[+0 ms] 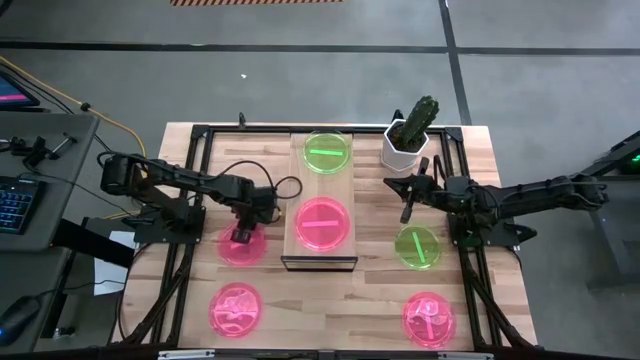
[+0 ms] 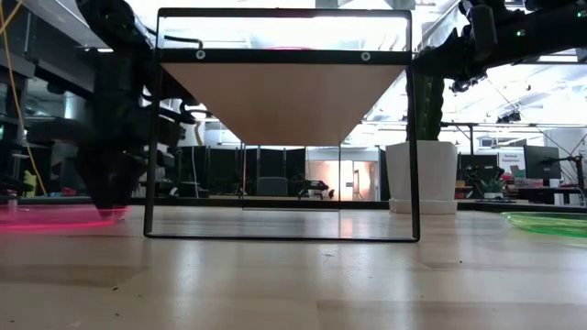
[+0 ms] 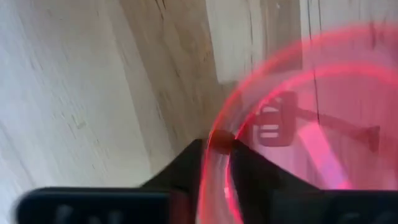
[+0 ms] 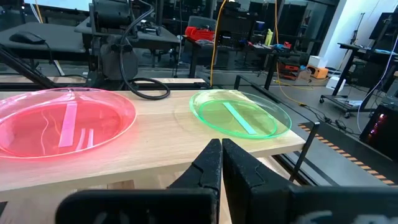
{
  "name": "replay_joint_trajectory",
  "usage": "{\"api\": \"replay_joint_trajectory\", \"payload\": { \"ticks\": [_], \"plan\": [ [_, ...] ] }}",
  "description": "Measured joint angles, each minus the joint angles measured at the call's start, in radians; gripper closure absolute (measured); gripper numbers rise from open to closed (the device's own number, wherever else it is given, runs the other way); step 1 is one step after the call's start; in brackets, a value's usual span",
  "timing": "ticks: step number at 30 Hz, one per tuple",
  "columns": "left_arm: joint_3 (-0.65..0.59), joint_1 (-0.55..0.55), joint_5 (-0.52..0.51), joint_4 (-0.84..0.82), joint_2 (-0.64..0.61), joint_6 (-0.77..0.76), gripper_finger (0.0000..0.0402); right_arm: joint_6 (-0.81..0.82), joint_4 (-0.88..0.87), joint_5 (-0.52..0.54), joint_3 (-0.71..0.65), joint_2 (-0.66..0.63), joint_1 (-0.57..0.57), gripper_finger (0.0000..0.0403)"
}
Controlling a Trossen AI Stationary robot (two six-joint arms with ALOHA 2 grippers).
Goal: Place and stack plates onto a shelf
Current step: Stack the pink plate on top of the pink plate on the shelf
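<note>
A pink plate (image 1: 243,246) lies flat on the table, left of the shelf (image 1: 296,190). My left gripper (image 1: 243,236) points down at it, closing on its rim. The shelf bears a green plate (image 1: 327,152) at its far end and a pink plate (image 1: 322,222) at its near end. On the table also lie a second pink plate (image 1: 236,310) at the near left, a green plate (image 1: 417,247) on the right and a pink plate (image 1: 430,318) at the near right. My right gripper (image 1: 408,205) hovers shut, right of the shelf. My left gripper has the pink plate's rim (image 3: 219,138) between its two fingers, one finger (image 3: 255,177) inside the plate and one (image 3: 180,171) outside. The fingers come from above, pointing down. The plate's bottom (image 2: 55,216) lies on the table.
A white pot with a cactus (image 1: 407,140) stands at the far right of the shelf. A dark frame (image 1: 200,130) runs around the table's edges. The shelf's dark frame (image 2: 413,137) holds the board above the tabletop.
</note>
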Motion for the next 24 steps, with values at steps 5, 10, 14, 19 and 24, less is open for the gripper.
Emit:
{"api": "replay_joint_trajectory", "payload": {
  "ticks": [5, 10, 14, 19, 24],
  "plan": [
    [0.004, 0.011, 0.005, -0.037, -0.006, 0.002, 0.0392, 0.0, 0.0, 0.0, 0.0, 0.0, 0.0, 0.0403],
    [0.076, 0.015, -0.02, -0.147, -0.034, 0.0, 0.04, 0.0, 0.0, 0.0, 0.0, 0.0, 0.0, 0.0403],
    [0.157, 0.016, -0.078, -0.273, -0.069, -0.003, 0.0401, 0.0, 0.001, 0.0, 0.0, 0.0, 0.0, 0.0403],
    [0.282, 0.041, -0.226, -0.443, -0.114, -0.051, 0.0401, 0.0, 0.0, 0.0, 0.0, 0.0, 0.0, 0.0403],
    [0.413, 0.066, -0.436, -0.56, -0.171, -0.115, 0.0401, 0.0, 0.0, 0.0, 0.0, 0.0, 0.0, 0.0403]
  ]
}}
